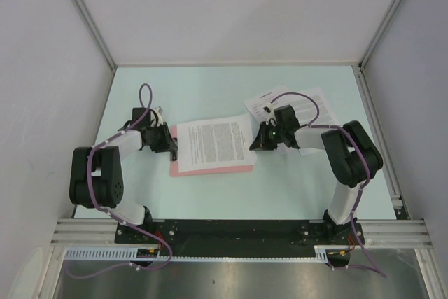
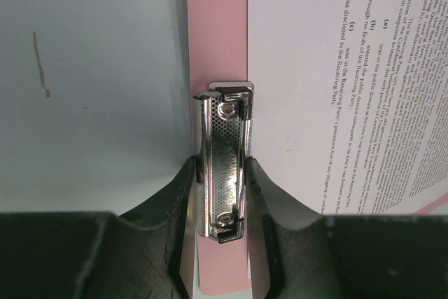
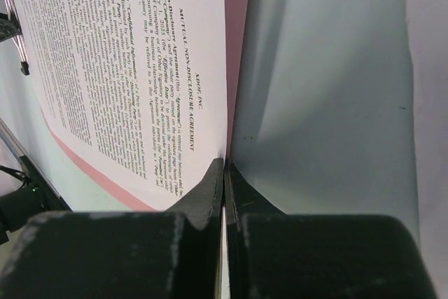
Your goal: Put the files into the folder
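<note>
Centre of the table (image 1: 210, 92), there's the pink folder (image 1: 210, 168) lying flat with one printed sheet (image 1: 213, 141) on top of it, covering most of the board; pink shows along the near edge and at the left end. At that left end sits the metal clip (image 2: 225, 131), and the left gripper (image 2: 222, 167) has it: one dark finger (image 2: 183, 201) on each side of the clip, pressed against its flanks. The sheet's edge lies just beside the clip, and whether it is tucked under it can't be made out. Over on the far side, the right gripper (image 3: 224, 169) has its fingers (image 3: 203, 197) closed tight together on the sheet's right-hand edge, the paper caught between them. More printed sheets (image 1: 308, 103) lie to the right rear, partly under the right arm, apart from the folder.
</note>
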`<state>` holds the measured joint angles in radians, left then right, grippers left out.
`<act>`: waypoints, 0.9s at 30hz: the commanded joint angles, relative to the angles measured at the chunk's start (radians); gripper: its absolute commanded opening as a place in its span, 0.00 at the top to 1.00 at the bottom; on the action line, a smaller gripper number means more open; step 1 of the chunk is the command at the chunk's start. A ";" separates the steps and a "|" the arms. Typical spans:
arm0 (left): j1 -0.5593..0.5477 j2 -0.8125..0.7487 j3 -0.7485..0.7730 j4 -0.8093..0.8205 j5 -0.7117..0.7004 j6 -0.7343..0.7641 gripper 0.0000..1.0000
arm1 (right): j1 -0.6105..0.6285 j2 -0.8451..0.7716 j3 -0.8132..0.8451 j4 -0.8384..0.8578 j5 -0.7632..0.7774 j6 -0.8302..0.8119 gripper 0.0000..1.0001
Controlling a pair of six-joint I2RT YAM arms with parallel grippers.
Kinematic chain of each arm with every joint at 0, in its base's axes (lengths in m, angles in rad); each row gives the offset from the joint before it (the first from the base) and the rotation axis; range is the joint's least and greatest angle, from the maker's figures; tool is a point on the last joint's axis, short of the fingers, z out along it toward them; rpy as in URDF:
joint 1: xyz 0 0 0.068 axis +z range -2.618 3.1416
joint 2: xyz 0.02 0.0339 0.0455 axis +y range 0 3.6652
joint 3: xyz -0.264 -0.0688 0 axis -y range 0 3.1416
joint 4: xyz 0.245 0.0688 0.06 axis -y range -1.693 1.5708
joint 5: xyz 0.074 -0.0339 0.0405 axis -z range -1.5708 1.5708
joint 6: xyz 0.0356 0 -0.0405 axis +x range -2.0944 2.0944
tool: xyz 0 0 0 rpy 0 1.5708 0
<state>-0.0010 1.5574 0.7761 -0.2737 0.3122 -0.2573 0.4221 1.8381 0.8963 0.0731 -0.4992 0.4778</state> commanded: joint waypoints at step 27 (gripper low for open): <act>0.027 0.044 -0.032 -0.033 0.130 -0.030 1.00 | -0.059 0.020 -0.175 -0.095 0.074 0.001 1.00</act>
<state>0.0315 1.5711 0.7612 -0.2447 0.4232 -0.2718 0.3691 1.8175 0.8154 0.1528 -0.5575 0.5007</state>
